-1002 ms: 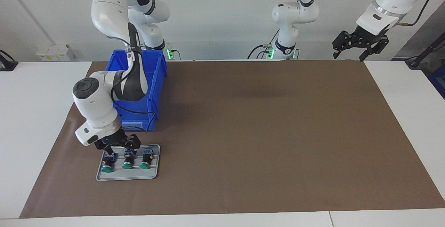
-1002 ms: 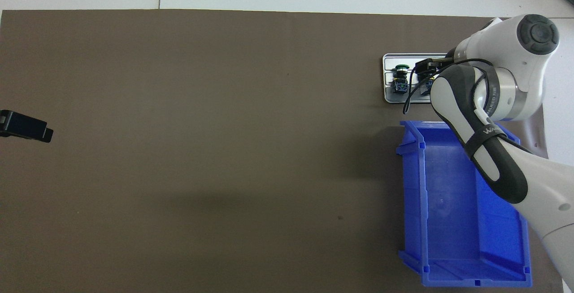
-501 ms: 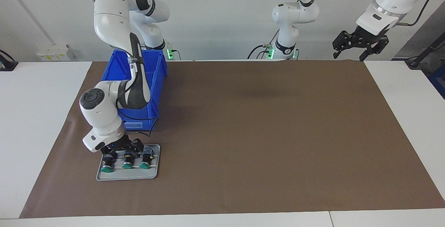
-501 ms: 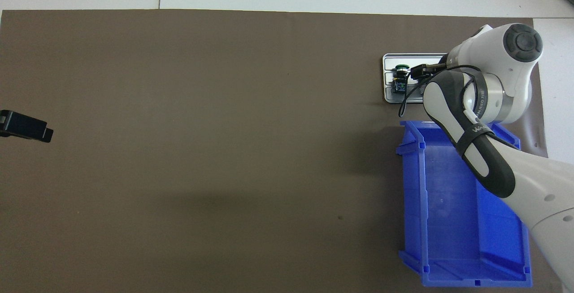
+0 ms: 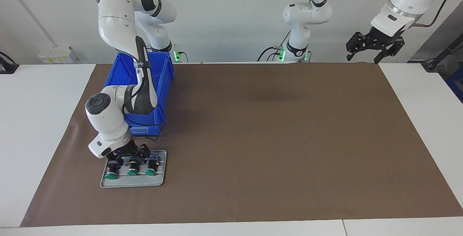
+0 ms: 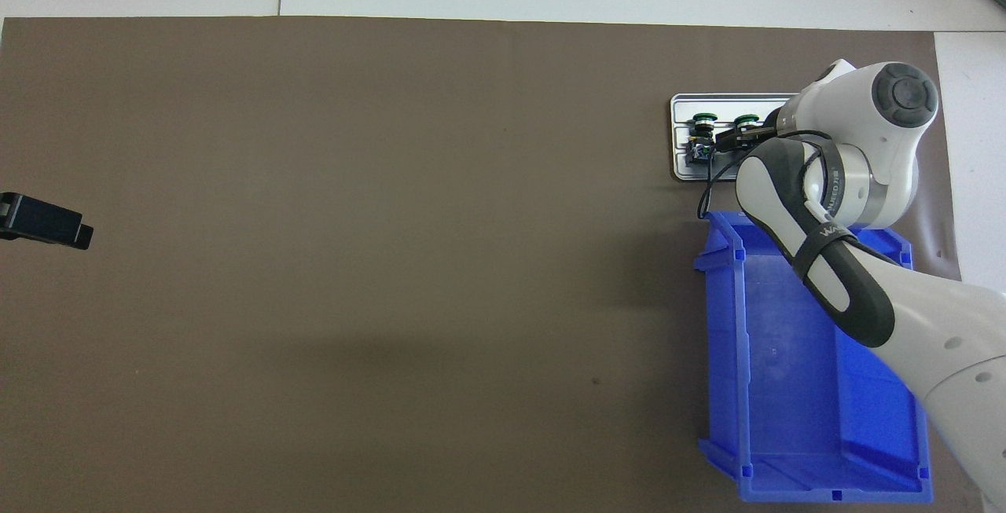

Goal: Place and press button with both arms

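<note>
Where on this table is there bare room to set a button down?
The brown mat lies bare from the blue bin and grey tray to the left arm's end. It is crowded at the tray: three buttons under the right gripper. The left gripper waits.

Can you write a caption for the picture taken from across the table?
Right hand down over three green buttons on a grey tray; left hand waits raised.
</note>
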